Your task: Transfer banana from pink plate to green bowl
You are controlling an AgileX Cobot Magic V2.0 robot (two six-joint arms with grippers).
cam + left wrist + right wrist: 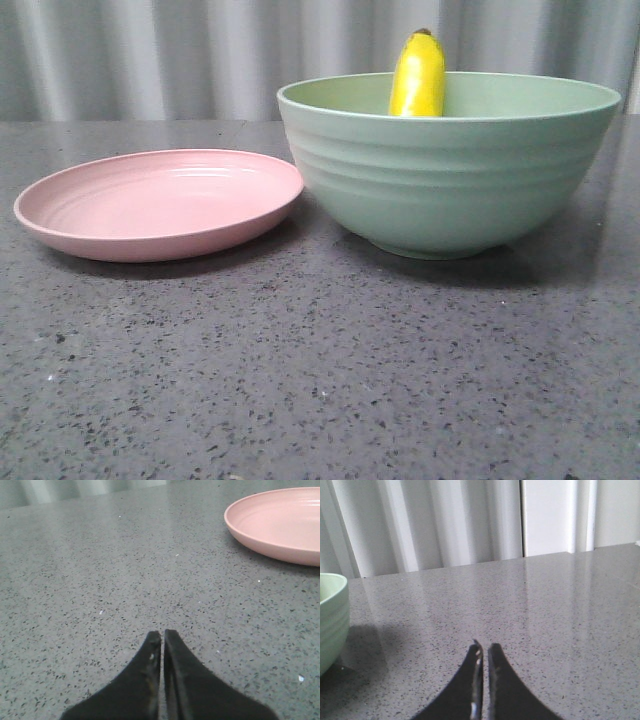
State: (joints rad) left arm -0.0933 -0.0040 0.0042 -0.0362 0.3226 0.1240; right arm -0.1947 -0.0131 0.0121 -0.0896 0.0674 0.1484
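The short yellow banana [418, 76] stood upright inside the big green bowl [450, 180], away from the empty pink plate [160, 205]. Both the left gripper [162, 634] and the right gripper [484, 647] were pressed together, holding nothing.

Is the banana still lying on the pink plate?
No, the pink plate has nothing on it, and the banana stands inside the green bowl.

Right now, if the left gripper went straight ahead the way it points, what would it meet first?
Nothing, as far as the wrist view shows: the left gripper faces bare table, with the pink plate off to one side.
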